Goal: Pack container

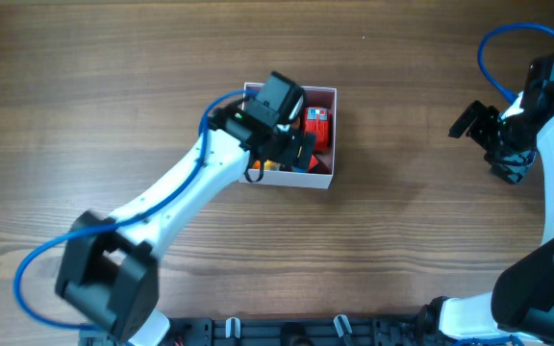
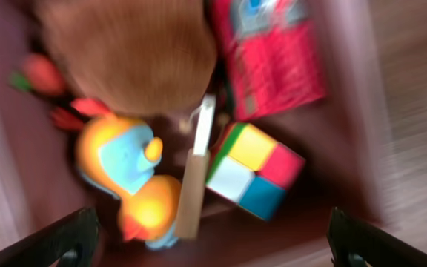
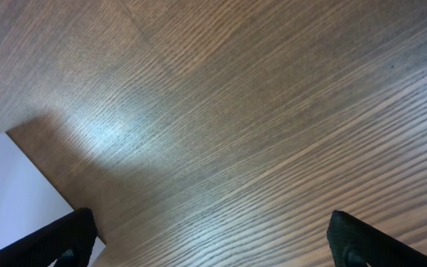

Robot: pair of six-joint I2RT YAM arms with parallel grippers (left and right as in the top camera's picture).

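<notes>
Overhead: the container (image 1: pixel 334 135) sits near the table's (image 1: pixel 113 77) centre, slightly toward 12 o'clock. The left gripper (image 1: pixel 299 150) hangs above it, over its 6 o'clock half. The right gripper (image 1: pixel 476 118) is well apart at 3 o'clock, over bare table.

Left wrist, blurred: the 2 fingers (image 2: pixel 69 236) stand wide apart at 7 and 5 o'clock, holding nothing and touching nothing that shows. Below lie a duck toy (image 2: pixel 121 167) at 8 o'clock, a cube (image 2: pixel 254 170) at 4, a brown plush (image 2: pixel 124 52) at 11 and a red pack (image 2: pixel 273 55) at 1. A tan tag (image 2: pixel 193 185) lies between duck toy and cube. My judgement of the risk: the container is crowded, so a finger could hook the tag, shove the cube, or catch a wall and drag the container.

Right wrist: its fingers (image 3: pixel 58 237) are wide apart and empty above the table. A white corner (image 3: pixel 13 185) shows at 8 o'clock; I cannot identify it.
</notes>
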